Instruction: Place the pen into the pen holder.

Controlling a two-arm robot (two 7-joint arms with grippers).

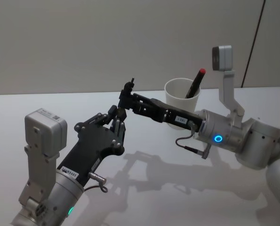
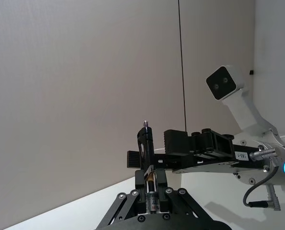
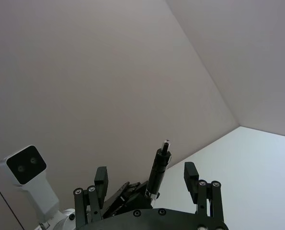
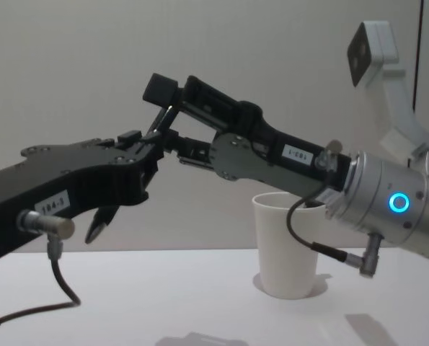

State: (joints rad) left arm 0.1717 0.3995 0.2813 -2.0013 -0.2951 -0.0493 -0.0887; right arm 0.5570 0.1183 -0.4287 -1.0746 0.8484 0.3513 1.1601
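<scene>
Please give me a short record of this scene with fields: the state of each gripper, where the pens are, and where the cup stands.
left gripper: raised above the table, shut on the middle of the black pen
black pen: upright in the air, not yet in the pen holder
right gripper: open, one finger on each side of the black pen, with a gap on both sides
pen holder: upright on the table, beyond the right arm
red-tipped pen: leaning inside the pen holder

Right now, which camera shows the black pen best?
Right wrist view: the black pen stands clear inside the open right gripper. Left wrist view shows it clamped in the left gripper; head view shows mainly its top.
</scene>
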